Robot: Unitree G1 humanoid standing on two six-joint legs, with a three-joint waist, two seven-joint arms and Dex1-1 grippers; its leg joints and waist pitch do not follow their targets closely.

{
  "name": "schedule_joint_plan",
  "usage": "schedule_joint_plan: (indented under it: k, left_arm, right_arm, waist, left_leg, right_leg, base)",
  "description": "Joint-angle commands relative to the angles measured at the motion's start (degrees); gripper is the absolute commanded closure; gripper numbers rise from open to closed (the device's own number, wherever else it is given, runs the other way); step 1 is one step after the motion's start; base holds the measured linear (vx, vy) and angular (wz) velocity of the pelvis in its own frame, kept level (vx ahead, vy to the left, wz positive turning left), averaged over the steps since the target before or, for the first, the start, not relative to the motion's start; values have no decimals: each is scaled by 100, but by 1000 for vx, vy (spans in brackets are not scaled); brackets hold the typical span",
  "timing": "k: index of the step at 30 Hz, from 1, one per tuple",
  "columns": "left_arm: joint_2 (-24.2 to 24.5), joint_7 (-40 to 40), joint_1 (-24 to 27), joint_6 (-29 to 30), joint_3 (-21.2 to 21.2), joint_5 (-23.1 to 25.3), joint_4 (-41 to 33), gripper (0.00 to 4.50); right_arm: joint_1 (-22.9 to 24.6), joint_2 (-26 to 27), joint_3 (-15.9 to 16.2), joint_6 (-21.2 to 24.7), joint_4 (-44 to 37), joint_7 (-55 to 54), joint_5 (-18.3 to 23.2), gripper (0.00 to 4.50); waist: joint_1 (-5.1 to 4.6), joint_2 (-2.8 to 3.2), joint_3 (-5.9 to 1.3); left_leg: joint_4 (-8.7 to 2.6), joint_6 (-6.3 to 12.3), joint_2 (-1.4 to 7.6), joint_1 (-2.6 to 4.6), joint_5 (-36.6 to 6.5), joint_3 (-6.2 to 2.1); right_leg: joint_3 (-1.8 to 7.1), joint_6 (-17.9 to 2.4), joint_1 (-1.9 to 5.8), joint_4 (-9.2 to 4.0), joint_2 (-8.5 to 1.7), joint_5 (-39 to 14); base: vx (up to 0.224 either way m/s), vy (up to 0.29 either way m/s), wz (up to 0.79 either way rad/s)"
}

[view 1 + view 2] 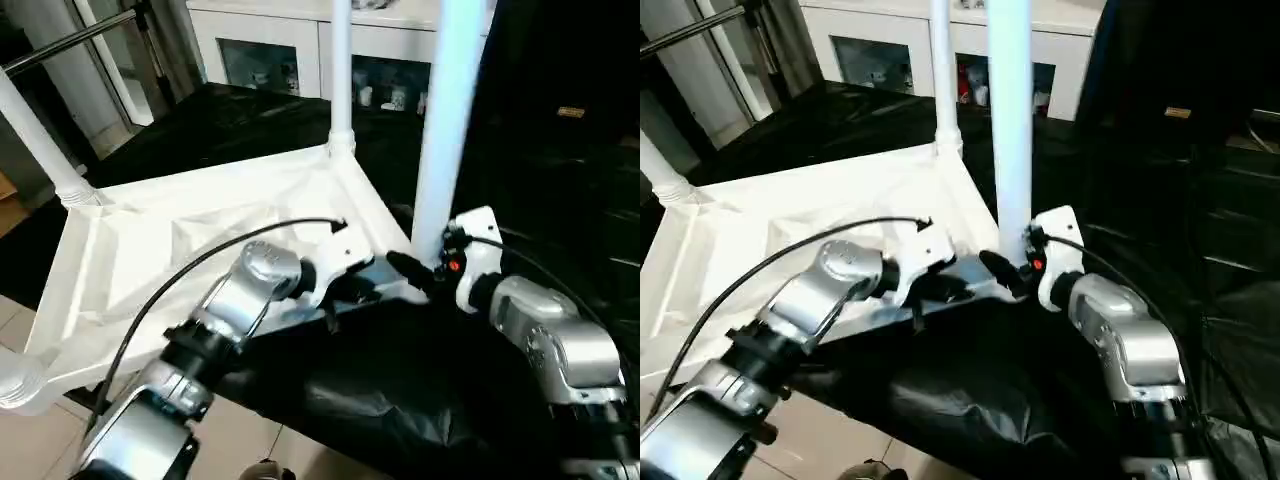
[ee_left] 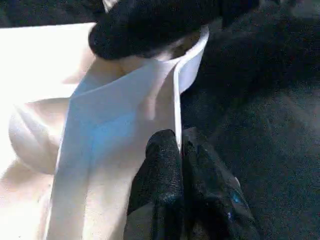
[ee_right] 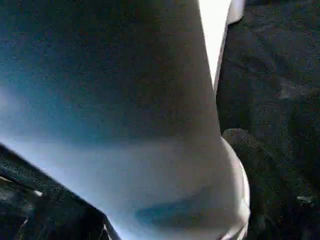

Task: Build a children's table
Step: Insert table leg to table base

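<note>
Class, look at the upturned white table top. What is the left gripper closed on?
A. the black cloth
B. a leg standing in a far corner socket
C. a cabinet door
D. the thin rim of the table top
D: in the left wrist view the left gripper pinches the thin wall of the table top near the corner.

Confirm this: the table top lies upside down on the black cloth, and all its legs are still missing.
Not missing. The table top does lie upside down on the black cloth, but the left eye view shows legs already standing in its corner sockets.
</note>
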Motion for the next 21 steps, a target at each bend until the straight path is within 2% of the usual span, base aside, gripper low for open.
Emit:
schedule_joint_plan:
  k: [1, 5, 6, 7, 10, 14, 15, 18, 19, 21]
  left_arm:
    - [44, -257, -101, -275, 42, -184, -440, 450]
    - [103, -351, -62, -478, 40, -199, -388, 450]
    - [144, -465, -28, -822, -2, -189, -311, 450]
    - [137, -470, -16, -827, 10, -209, -299, 450]
    - [129, -537, 44, -944, 24, -281, -272, 450]
    - [146, -557, 96, -1051, -40, -221, -245, 450]
    - [145, -564, 104, -1079, -54, -211, -231, 450]
    - [165, -609, 85, -1286, -134, -140, -68, 450]
    - [174, -613, 74, -1391, -147, -116, -15, 450]
    - [173, -604, 63, -1462, -149, -99, 33, 450]
  right_arm:
    - [131, -43, 68, -129, 74, 200, 117, 138]
    - [250, -100, 147, -327, 193, 418, 156, 139]
    - [323, -121, 145, -487, 360, 566, 159, 139]
    - [339, -125, 139, -561, 427, 600, 141, 139]
    - [355, -42, 48, -724, 585, 727, 235, 140]
    - [379, -30, 83, -802, 671, 823, 272, 140]
    - [386, -27, 92, -822, 711, 829, 265, 140]
    - [395, -3, 51, -917, 825, 823, 293, 140]
    - [386, 6, 22, -897, 789, 823, 332, 140]
    - [377, 12, 0, -881, 759, 826, 362, 140]
  waist:
    - [17, -133, -440]
    - [20, -134, -427]
    - [32, -150, -425]
    - [30, -146, -420]
    - [49, -133, -434]
    - [79, -119, -448]
    - [90, -92, -454]
    - [116, -95, -453]
    - [123, -113, -447]
    - [136, -103, -448]
  left_leg:
    - [-298, 528, 332, 70, -91, -127]
    - [-303, 496, 337, 75, -222, -124]
    - [-303, 485, 328, 66, -259, -125]
    - [-313, 455, 335, 74, -332, -124]
    - [-298, 471, 336, 79, -271, -121]
    - [-286, 522, 342, 73, -188, -130]
    - [-280, 527, 345, 82, -184, -128]
    - [-280, 494, 341, 81, -239, -127]
    - [-285, 487, 339, 77, -270, -126]
    - [-290, 460, 347, 88, -323, -129]
  right_leg:
    - [305, -1199, 366, -302, -548, 53]
    - [303, -1182, 352, -327, -545, -163]
    - [299, -1161, 354, -340, -547, -256]
    - [300, -1153, 350, -345, -554, -359]
    - [302, -1173, 341, -329, -549, -271]
    - [296, -1190, 344, -300, -541, -85]
    - [294, -1205, 334, -302, -540, -39]
    - [295, -1214, 338, -306, -541, -90]
    - [295, -1191, 342, -314, -537, -140]
    - [294, -1170, 331, -317, -540, -230]
  base:
    - [0, 0, 0]
    - [0, 0, 0]
    - [0, 0, 0]
    - [0, 0, 0]
    - [0, 0, 0]
    - [0, 0, 0]
    - [0, 0, 0]
    - [0, 0, 0]
    - [0, 0, 0]
    - [0, 0, 0]
